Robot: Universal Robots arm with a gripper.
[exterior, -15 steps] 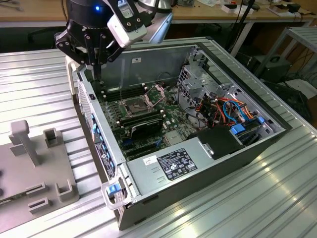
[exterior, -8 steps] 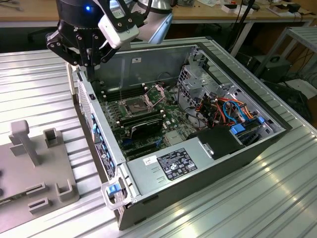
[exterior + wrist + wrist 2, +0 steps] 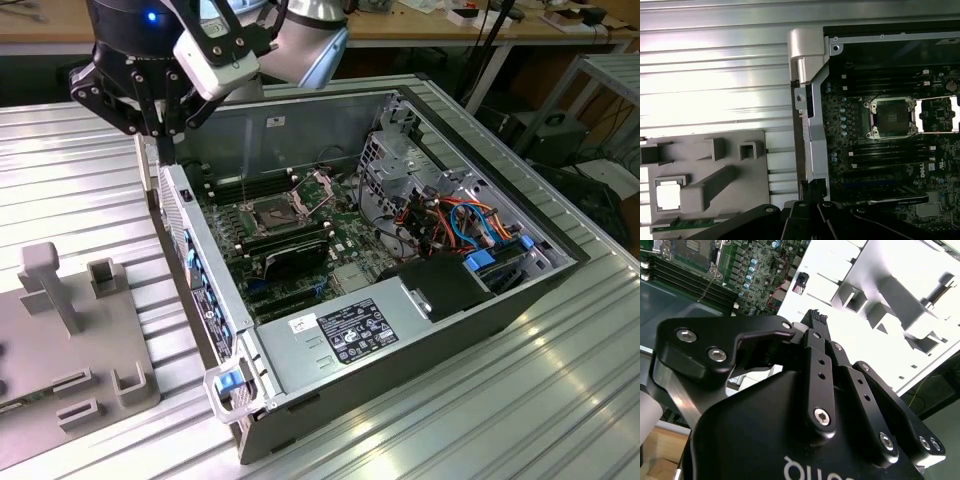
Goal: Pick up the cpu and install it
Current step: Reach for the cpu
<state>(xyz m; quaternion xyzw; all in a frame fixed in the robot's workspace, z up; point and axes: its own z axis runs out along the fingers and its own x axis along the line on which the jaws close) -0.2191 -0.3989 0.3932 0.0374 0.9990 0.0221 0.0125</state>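
Ribbed metal table [image 3: 520, 400], open computer case [image 3: 420, 390] on it, grey tray [image 3: 40, 350] just beside, on the exterior view's left. Gripper [image 3: 165, 140] above the case wall [image 3: 815, 125], between tray and board; looks closed on nothing, though hard to be sure. Cpu [image 3: 668, 195] flat in a tray pocket, well apart from gripper, on the side away from the open socket [image 3: 892, 117]. Raised tray post [image 3: 715, 182] just beside the pocket; case wall between cpu and socket.

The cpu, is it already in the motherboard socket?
No, the cpu lies in a pocket of the grey holder, and the socket stands open and empty.
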